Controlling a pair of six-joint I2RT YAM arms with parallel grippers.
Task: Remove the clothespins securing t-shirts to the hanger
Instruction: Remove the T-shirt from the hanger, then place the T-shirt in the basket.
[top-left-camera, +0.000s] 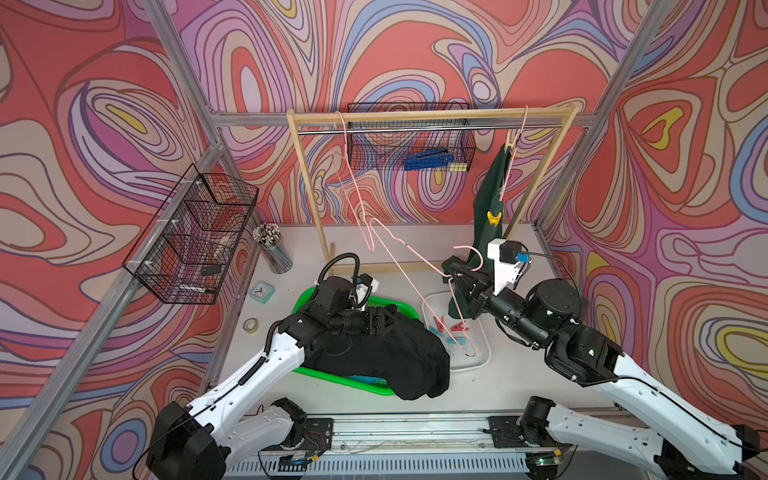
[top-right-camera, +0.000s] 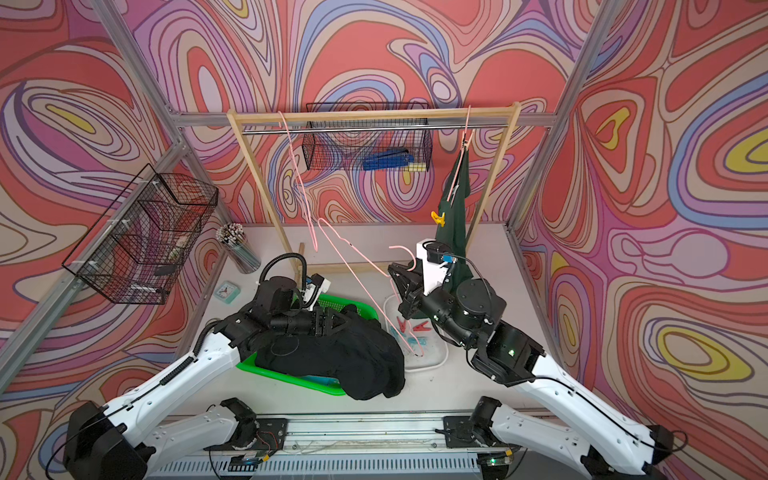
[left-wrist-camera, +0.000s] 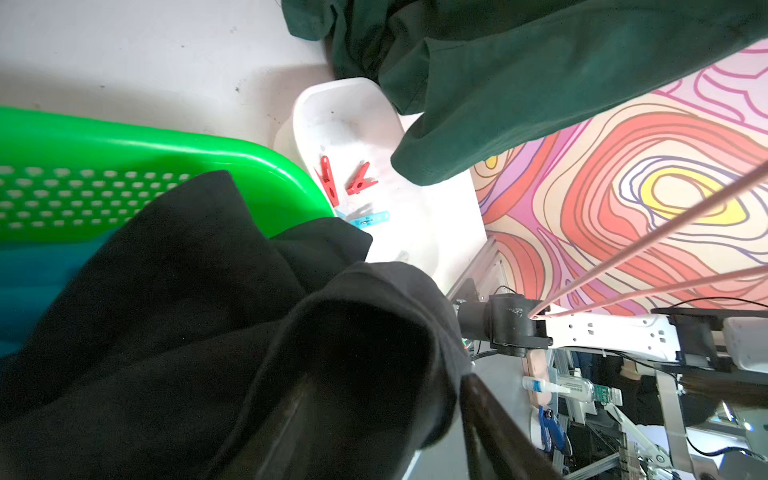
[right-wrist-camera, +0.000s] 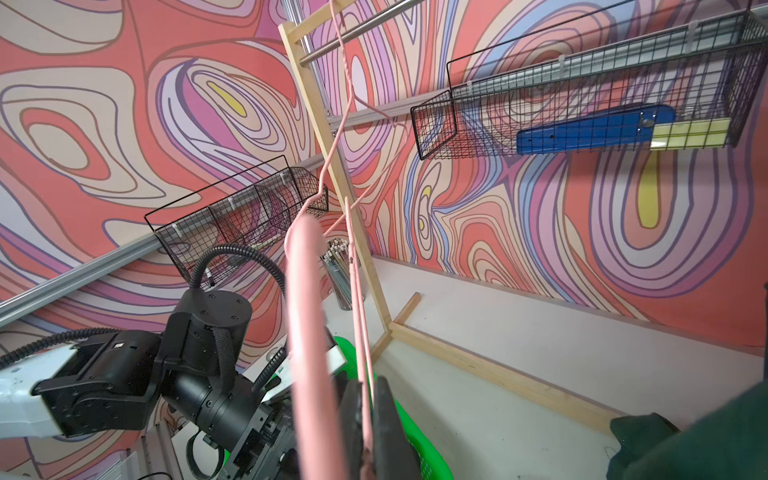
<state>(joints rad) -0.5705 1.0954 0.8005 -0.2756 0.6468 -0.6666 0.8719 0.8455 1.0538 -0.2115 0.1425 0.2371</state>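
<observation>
1. While it stands along the back edge of the worktop (top-left-camera: 519, 386), the wooden garment rack (top-left-camera: 307, 187) carries 2 pink wire hangers on its top bar: an empty hanger (top-left-camera: 347, 166) at the left end and a loaded hanger (top-left-camera: 525, 120) at the right end.
2. A black t-shirt (top-left-camera: 374, 353) lies heaped across the green basket and spills over its rim toward the worktop's front edge.
3. A dark green t-shirt (top-left-camera: 488, 191) hangs from the loaded hanger near the back right corner, with its lower end down at the tray's back rim.
4. The perforated green basket (left-wrist-camera: 124, 141) sits left of the worktop's middle. A turquoise t-shirt (left-wrist-camera: 29, 282) lies in it under the black one, and only a strip of it shows.
5. A third hanger (right-wrist-camera: 305, 332) slants from in front of the rack out over the tray.
6. The white tray (left-wrist-camera: 340, 99) sits just beside the basket, on its right.
7. The right gripper (right-wrist-camera: 368, 399) is pinched narrow on the third hanger's wire.
8. The left gripper (top-left-camera: 382, 322) lies over the basket against the black t-shirt. The pincer is still closing, so it holds nothing yet.
9. As for the clothespins, 2 red clothespins (left-wrist-camera: 328, 183) and 2 light blue clothespins (left-wrist-camera: 372, 218) lie loose in the tray. A yellow clothespin (top-left-camera: 493, 218) is clipped on the dark green t-shirt about midway down.
</observation>
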